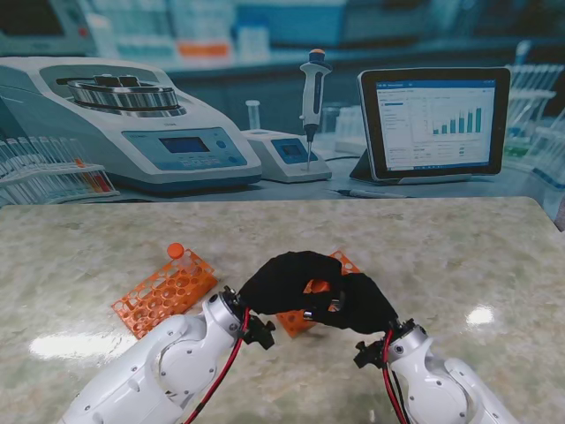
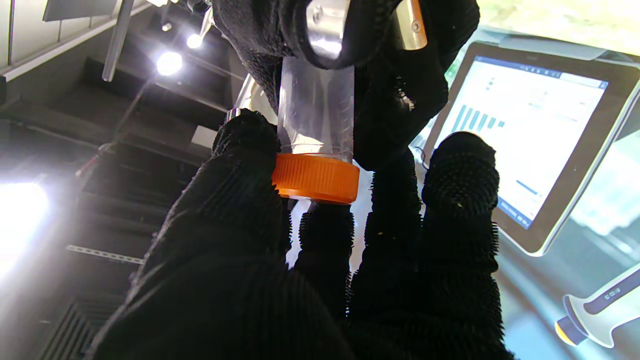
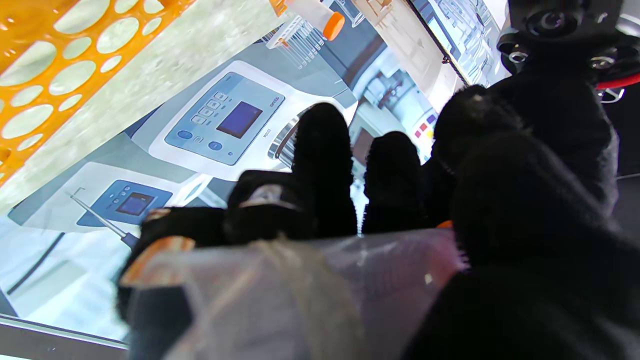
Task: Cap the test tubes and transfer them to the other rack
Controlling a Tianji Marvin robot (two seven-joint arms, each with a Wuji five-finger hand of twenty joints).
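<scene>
Here, above the near middle of the table, the black-gloved right hand (image 1: 357, 303) clamps the clear plastic test tube (image 2: 316, 112) steady so the black-gloved left hand (image 1: 284, 281), fingers closed round the ribbed orange screw cap (image 2: 316, 177), can seat it.

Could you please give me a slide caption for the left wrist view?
Left hand fits the orange cap on a tube gripped by the right hand.

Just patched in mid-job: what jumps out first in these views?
Both black-gloved hands meet at table centre, the left hand gripping an orange cap on the clear test tube that the right hand holds. An orange rack carrying one capped tube lies to their left.
</scene>
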